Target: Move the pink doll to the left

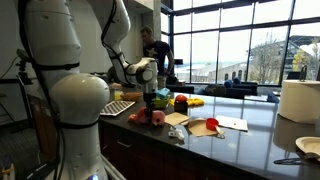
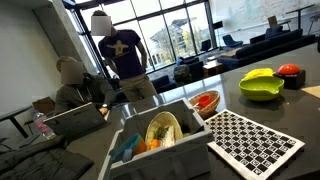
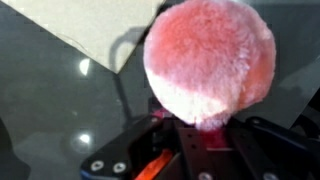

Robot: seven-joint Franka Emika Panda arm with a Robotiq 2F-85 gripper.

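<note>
The pink doll [image 3: 210, 60] fills the wrist view as a round, fuzzy salmon-pink ball, right against my gripper [image 3: 205, 135]. The dark fingers sit on either side of its lower end, shut on it. A light sheet lies on the dark counter behind it. In an exterior view my gripper [image 1: 157, 98] hangs over the counter among small objects, with the pink plush [image 1: 156, 117] just under it. The other exterior view shows neither gripper nor doll.
Near the gripper are a red cup-like object [image 1: 182, 100], a yellow-green bowl [image 1: 194, 102], a paper sheet [image 1: 232, 124] and a checkered board [image 1: 118, 107]. A white roll [image 1: 298, 100] and a plate [image 1: 308, 147] stand further along. Elsewhere a grey bin [image 2: 150, 140], green bowl [image 2: 260, 88] and person [image 2: 125, 55] show.
</note>
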